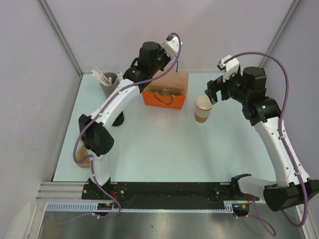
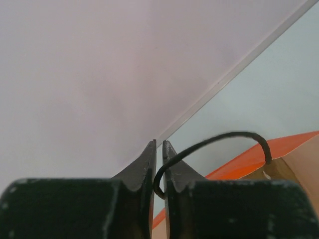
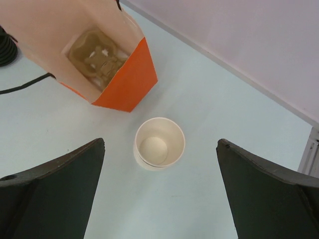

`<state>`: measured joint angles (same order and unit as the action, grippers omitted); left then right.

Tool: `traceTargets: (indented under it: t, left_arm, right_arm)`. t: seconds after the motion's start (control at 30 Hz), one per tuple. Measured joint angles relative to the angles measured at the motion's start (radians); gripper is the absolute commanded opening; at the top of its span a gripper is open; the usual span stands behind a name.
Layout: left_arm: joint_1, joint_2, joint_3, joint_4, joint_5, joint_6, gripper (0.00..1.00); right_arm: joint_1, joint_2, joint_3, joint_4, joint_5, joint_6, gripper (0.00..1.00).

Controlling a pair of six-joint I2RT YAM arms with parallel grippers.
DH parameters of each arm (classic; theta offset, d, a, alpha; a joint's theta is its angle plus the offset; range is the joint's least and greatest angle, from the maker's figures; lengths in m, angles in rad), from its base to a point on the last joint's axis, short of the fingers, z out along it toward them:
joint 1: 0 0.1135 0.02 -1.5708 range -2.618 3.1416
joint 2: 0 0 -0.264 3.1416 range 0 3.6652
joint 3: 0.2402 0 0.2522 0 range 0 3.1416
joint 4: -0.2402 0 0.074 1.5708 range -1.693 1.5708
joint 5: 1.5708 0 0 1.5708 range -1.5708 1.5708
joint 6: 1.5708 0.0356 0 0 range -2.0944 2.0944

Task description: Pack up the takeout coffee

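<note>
An orange paper bag (image 1: 167,92) stands open at the back centre, with a moulded cup carrier (image 3: 97,56) inside it. My left gripper (image 1: 160,74) is above the bag's rear edge, shut on the bag's thin black handle cord (image 2: 214,140), which loops out between the fingertips of the gripper (image 2: 159,145). My right gripper (image 1: 212,94) is open and empty, directly above a stack of lidless tan cups (image 1: 203,108). The wrist view shows this gripper (image 3: 160,142) looking down into the top cup (image 3: 159,143). No lidded takeout coffee shows in any view.
A grey holder with pale stirrers (image 1: 108,82) stands at the back left. A black round object (image 1: 118,119) sits by the left arm, and its edge shows in the right wrist view (image 3: 5,47). A tan object (image 1: 83,161) is mostly hidden behind the left arm's base. The walls are close behind.
</note>
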<state>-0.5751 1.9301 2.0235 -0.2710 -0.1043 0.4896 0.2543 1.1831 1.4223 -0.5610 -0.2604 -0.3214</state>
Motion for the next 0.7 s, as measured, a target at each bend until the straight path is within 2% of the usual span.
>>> traceTargets:
  t: [0.13,0.23,0.33,0.37,0.43,0.47,0.53,0.57,0.7]
  left_arm:
    - [0.003,0.048,0.046,0.004,-0.008,0.011,0.15]
    - [0.005,0.075,0.053,0.008,-0.021,0.018,0.19]
    - [0.009,0.097,0.058,0.014,-0.031,0.026,0.33]
    - [0.011,0.103,0.059,0.016,-0.036,0.027,0.44]
    - [0.011,0.115,0.068,0.018,-0.051,0.037,0.55]
    - [0.012,0.121,0.075,0.02,-0.058,0.039,0.64]
    - [0.015,0.135,0.098,0.023,-0.073,0.042,0.7]
    - [0.017,0.144,0.112,0.028,-0.079,0.04,0.78]
    - [0.026,0.17,0.17,0.036,-0.088,0.035,0.91]
  right_arm:
    - [-0.023,0.0,-0.02,0.012,-0.024,0.014,1.0]
    - [-0.034,0.0,-0.032,0.021,-0.041,0.017,1.0]
    - [-0.043,0.0,-0.044,0.029,-0.051,0.02,1.0]
    - [-0.045,0.0,-0.049,0.034,-0.053,0.022,1.0]
    - [-0.049,0.0,-0.058,0.04,-0.059,0.026,1.0]
    - [-0.049,0.0,-0.063,0.043,-0.062,0.027,1.0]
    - [-0.05,0.0,-0.071,0.047,-0.065,0.032,1.0]
    - [-0.05,0.0,-0.077,0.051,-0.068,0.033,1.0]
    - [-0.051,0.0,-0.088,0.066,-0.07,0.034,1.0]
